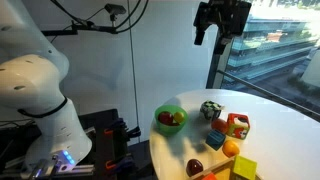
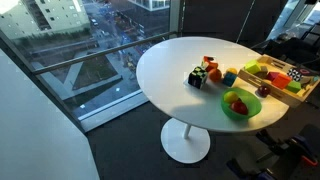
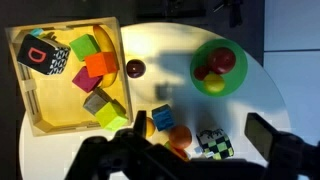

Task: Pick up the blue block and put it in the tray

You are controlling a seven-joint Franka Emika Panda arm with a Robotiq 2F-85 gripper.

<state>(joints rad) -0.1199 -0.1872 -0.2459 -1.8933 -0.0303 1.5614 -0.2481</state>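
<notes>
Your black gripper hangs high above the round white surface. Its dark fingers are spread wide apart, holding and touching nothing. The small dark-blue, roughly cube-shaped toy block sits on the surface in a cluster of toys, just beside an orange ball and near a green-and-white patterned cube. It lies outside the wooden tray, which holds several coloured blocks. A green bowl stands apart from the cluster.
</notes>
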